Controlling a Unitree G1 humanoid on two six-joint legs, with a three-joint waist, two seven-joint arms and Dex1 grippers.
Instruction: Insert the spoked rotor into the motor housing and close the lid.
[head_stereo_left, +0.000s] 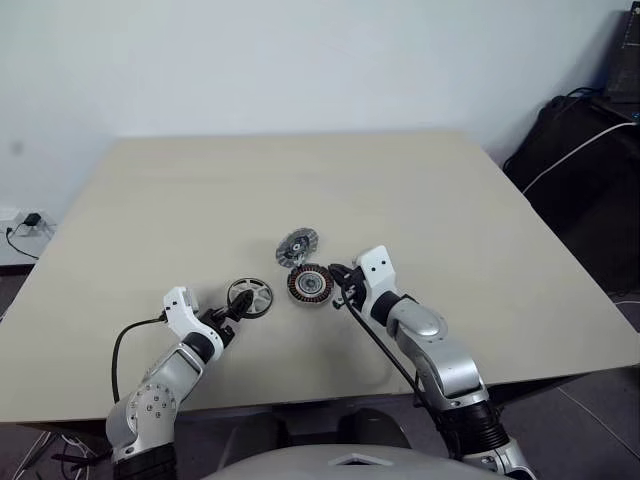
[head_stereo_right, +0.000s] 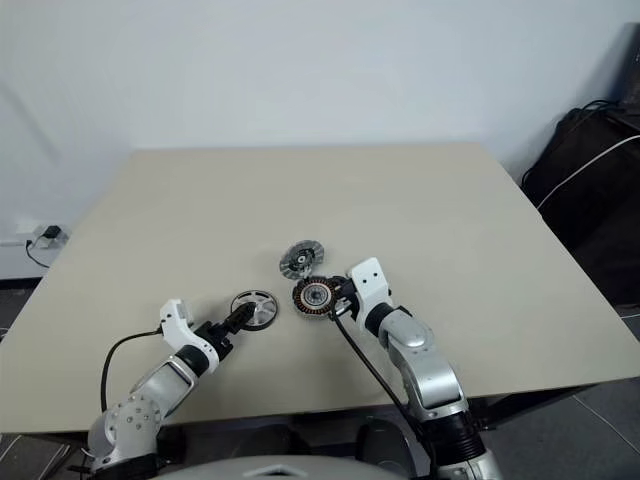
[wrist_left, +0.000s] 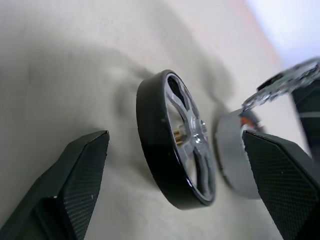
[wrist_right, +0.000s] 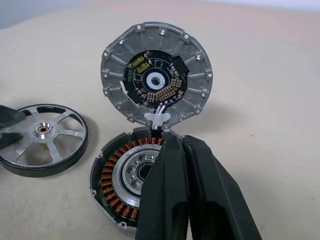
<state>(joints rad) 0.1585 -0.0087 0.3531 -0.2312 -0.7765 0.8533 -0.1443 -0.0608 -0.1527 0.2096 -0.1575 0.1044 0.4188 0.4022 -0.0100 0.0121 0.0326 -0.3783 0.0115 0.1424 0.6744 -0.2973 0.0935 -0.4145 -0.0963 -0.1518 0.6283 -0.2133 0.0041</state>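
Motor housing (wrist_right: 125, 182) sits on the beige worktop (head_stereo_left: 450, 200), near the robot-side edge and roughly centred. Open side up: ring of copper-orange coils around a dark centre with a silver bearing hub. Lid (wrist_right: 156, 71) is flipped open, standing up at the housing's far edge and joined to it by short white wires at the rim; inner face shows a small round circuit board inside a ribbed silver disc. In the head views the lid (head_stereo_left: 297, 246) appears just beyond the housing (head_stereo_left: 309, 284).

Spoked rotor (head_stereo_left: 249, 297) lies flat on the worktop just left of the housing, apart from it, not inserted. Black outer ring, silver spokes, brass-coloured hub in the middle.

Left pincer (wrist_left: 175, 195): released, fingers (wrist_left: 82, 170) spread wide, one on either side of the rotor (wrist_left: 175, 140). Wrist view shows a gap between each finger pad and the black ring, so no contact visible. In the head view the left pincer (head_stereo_right: 238, 318) is at the rotor's near-left edge, arm low over the worktop.

Right pincer (wrist_right: 185, 165): clenched, the two black fingers pressed together with nothing between them. Tips sit over the near-right part of the housing, overlapping the coil ring in the wrist view; cannot tell whether they touch it. In the head view the right pincer (head_stereo_left: 338, 276) is at the housing's right side.

A black cable runs along the right forearm.
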